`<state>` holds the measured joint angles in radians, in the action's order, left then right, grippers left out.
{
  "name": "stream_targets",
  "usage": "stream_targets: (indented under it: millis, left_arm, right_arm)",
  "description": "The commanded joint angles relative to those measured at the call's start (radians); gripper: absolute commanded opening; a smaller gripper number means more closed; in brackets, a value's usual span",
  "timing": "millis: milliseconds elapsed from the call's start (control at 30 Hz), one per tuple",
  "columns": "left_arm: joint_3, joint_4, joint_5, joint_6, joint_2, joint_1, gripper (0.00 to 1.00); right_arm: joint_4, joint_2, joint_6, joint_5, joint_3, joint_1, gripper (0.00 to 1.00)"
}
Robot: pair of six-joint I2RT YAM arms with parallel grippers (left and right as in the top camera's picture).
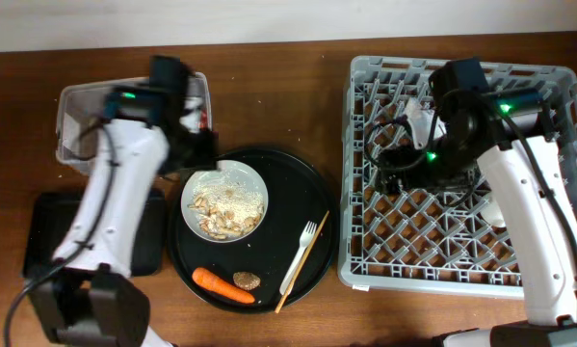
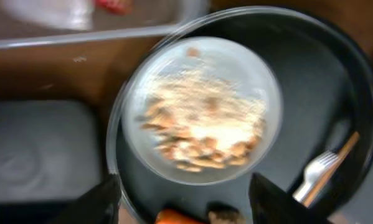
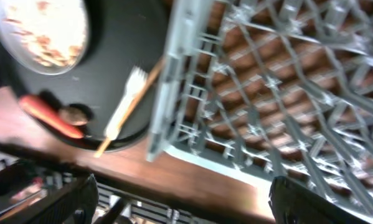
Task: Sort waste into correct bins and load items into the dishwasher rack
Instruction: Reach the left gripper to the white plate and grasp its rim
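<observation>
While plate [image 1: 224,200] crowds tray [image 1: 293,188] rim, fork [image 1: 297,258] apart

My left arm [image 1: 115,193] rises from the near edge and bends right at the wrist. The left hand [image 1: 196,145] is aimed downward with its fingers [image 2: 102,202] well apart and nothing between them. My right arm [image 1: 529,222] comes up from the near right corner and folds leftward, the right hand [image 1: 396,159] tilted down, jaws wide and empty; both wrist views are blurred.
</observation>
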<state>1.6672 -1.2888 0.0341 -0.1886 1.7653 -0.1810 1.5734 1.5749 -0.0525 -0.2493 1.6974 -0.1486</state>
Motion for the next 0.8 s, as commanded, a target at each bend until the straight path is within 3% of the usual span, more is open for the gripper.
stream_targets:
  millis: [0, 200, 367, 767]
  left_arm:
    - [-0.107, 0.087, 0.05, -0.014, -0.013, -0.122, 0.67]
    - [-0.262, 0.287, 0.049, -0.161, -0.01, -0.242, 0.67]
    - [-0.356, 0.468, 0.048, -0.227, 0.015, -0.266, 0.67]
    - [-0.359, 0.608, 0.047, -0.249, 0.187, -0.266, 0.66]
  right_arm:
    - [0.023, 0.0, -0.015, 0.13, -0.004, 0.0, 0.91]
    - [0.024, 0.0, -0.011, 0.131, -0.004, 0.0, 0.92]
    - [0.024, 0.0, -0.011, 0.13, -0.004, 0.0, 0.91]
    - [0.033, 0.0, -0.011, 0.13, -0.004, -0.002, 0.91]
